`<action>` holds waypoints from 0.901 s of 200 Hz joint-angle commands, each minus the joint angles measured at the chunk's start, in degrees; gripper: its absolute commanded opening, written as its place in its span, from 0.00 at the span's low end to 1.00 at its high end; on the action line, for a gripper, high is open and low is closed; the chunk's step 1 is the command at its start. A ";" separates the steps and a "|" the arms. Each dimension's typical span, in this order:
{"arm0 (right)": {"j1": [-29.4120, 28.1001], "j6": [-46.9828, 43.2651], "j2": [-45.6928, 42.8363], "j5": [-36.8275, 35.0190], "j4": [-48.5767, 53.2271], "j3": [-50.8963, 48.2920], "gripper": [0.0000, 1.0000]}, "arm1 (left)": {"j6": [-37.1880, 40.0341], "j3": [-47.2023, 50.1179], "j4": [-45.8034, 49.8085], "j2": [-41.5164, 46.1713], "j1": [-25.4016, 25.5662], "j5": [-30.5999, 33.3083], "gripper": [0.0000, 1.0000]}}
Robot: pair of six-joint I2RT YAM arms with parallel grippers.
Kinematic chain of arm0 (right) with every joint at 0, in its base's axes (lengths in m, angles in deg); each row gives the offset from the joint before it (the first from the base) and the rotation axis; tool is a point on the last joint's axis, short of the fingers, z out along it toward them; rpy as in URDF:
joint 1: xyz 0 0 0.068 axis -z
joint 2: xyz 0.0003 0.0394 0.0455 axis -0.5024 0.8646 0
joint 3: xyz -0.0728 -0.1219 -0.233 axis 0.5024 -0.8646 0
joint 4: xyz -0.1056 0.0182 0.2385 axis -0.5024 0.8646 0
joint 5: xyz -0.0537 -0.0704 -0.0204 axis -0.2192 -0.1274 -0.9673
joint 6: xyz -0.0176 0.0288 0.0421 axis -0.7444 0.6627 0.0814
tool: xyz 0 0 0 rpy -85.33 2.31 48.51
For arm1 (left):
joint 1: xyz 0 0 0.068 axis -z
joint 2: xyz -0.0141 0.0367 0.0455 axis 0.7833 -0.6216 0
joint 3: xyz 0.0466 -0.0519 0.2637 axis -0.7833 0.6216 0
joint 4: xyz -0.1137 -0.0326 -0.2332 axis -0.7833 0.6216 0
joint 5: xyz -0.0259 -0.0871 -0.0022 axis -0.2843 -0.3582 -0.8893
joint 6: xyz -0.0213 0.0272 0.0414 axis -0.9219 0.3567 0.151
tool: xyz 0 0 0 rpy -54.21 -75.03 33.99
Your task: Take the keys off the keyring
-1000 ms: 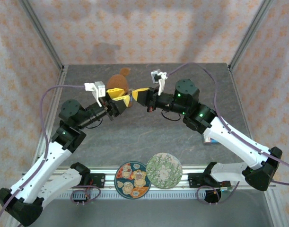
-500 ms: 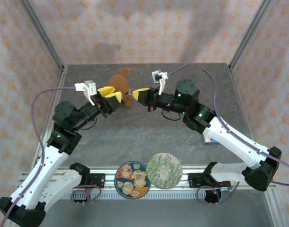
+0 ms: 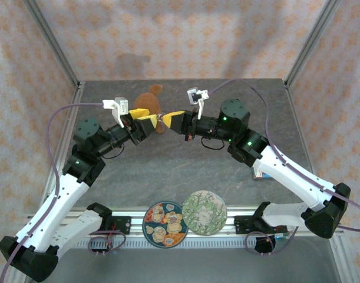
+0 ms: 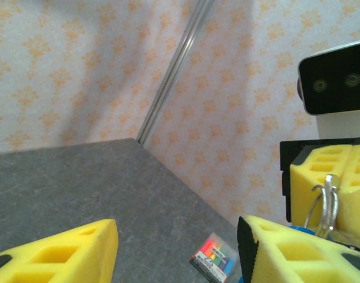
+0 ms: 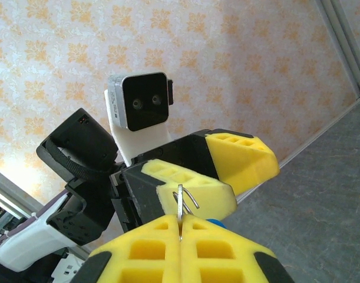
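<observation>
My right gripper [image 3: 171,121] [image 5: 180,227] is held above the table, shut on the thin wire keyring [image 5: 183,201] [image 3: 161,119], which sticks up from between its yellow pads. In the left wrist view the keyring [image 4: 324,199] stands against those pads at the right edge. My left gripper [image 3: 145,118] [image 4: 177,253] is open, tip to tip with the right one. The ring lies outside its gap, beside one of its fingers [image 5: 197,186]. A small blue piece [image 5: 213,223] shows just under the ring. The keys are hidden by the pads.
A brown plush toy [image 3: 149,99] sits just behind the two grippers. A box of coloured markers [image 3: 257,174] [image 4: 214,259] lies on the grey table at the right. Two round coasters [image 3: 165,224] [image 3: 204,212] rest on the front rail. Patterned walls and metal posts enclose the table.
My left gripper drew back to the left, then came back up beside the ring. The right gripper held still with the ring in it.
</observation>
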 commanded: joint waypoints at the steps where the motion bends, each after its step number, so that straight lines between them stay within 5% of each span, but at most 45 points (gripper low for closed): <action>1: 0.25 -0.56 -0.47 0.27 -0.64 0.32 0.00 | -1.13 -1.62 -1.91 0.22 -0.54 -3.42 0.57; 180: 0.20 -3.44 0.62 -2.36 4.52 2.22 0.00 | -4.20 -1.87 -5.15 -1.32 -0.85 -8.43 0.59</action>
